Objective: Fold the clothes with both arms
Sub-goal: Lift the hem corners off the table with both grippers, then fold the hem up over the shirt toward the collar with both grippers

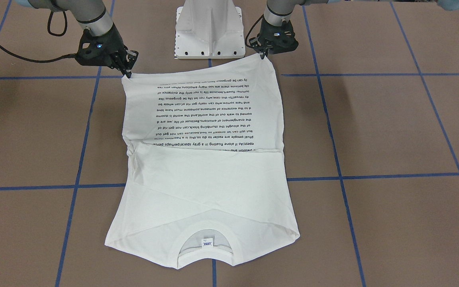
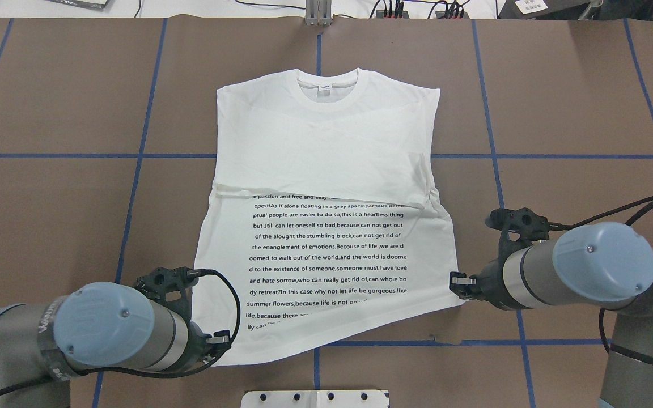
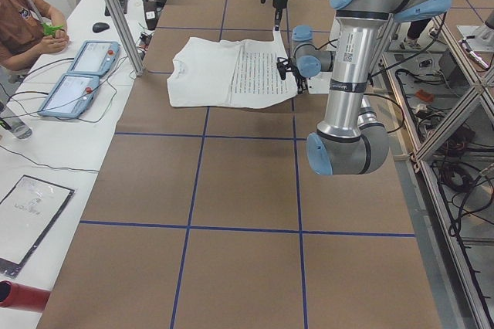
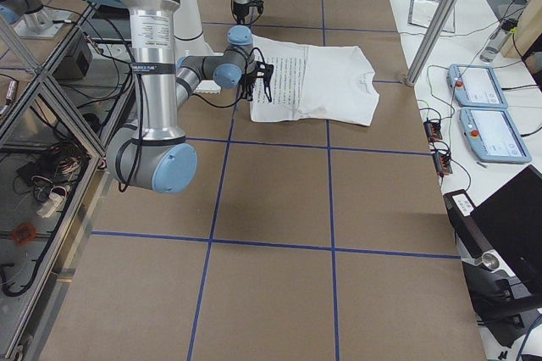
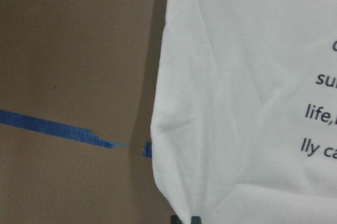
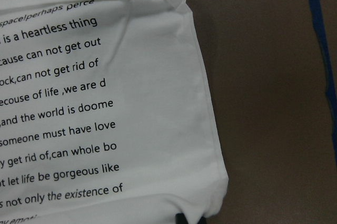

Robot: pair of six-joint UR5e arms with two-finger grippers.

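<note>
You have the white T-shirt (image 2: 326,164) flat on the table (image 2: 559,113), collar (image 2: 331,106) at the far end. The left gripper (image 2: 221,339) and right gripper (image 2: 458,280) each pinch 1 near hem corner, so the fold runs forward.

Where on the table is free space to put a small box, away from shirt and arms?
The table is bare on both sides of the shirt. Crowded: the hem end, where the left gripper and right gripper pinch its corners, with the base between.
</note>
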